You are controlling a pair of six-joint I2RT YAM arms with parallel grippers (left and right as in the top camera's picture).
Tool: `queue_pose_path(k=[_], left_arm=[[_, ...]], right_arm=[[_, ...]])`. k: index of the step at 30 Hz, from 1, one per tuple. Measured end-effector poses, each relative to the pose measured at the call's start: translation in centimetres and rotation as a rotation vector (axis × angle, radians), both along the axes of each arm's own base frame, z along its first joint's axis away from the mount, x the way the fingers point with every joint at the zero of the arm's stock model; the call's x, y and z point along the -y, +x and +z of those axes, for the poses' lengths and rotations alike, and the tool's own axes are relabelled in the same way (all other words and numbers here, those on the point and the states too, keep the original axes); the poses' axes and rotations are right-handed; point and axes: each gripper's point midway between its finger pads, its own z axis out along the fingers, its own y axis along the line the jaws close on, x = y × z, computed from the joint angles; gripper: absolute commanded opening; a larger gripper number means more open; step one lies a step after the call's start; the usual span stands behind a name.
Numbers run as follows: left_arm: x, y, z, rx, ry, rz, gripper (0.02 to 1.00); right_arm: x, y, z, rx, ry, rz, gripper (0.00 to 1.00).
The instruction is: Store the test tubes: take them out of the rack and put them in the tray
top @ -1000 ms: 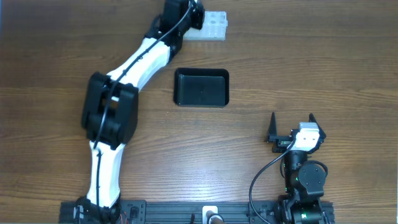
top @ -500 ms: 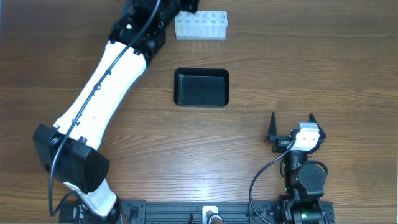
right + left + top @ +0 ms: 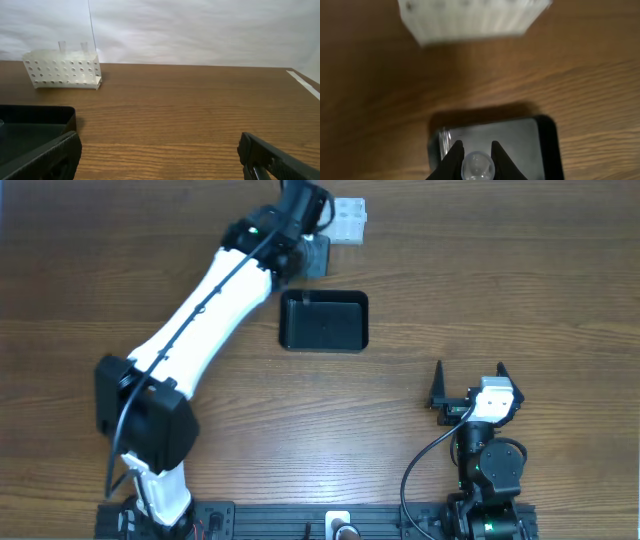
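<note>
left gripper is clamping a clear test tube between narrowed fingers, hanging over the black tray near its rim on the rack side. white test tube rack is sitting on the wooden table just beyond the tray, not touching it. two more test tubes are standing upright in the rack. right gripper is resting near its base with fingers spread wide, holding nothing, well apart from the tray
</note>
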Motion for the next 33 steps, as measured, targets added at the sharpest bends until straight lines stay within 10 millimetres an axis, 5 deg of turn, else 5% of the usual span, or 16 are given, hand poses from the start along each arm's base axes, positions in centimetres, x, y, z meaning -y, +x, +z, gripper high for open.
queue_pose_path(k=[16,33], left_arm=[[0.3,-0.5,-8.3,-0.161,0.082,0.063,0.060],[0.0,-0.6,-11.1,-0.207,0.117,0.070,0.091]], right_arm=[[0.0,0.0,0.0,0.000,0.001,0.000,0.991],[0.0,0.0,0.0,0.000,0.000,0.000,0.993]])
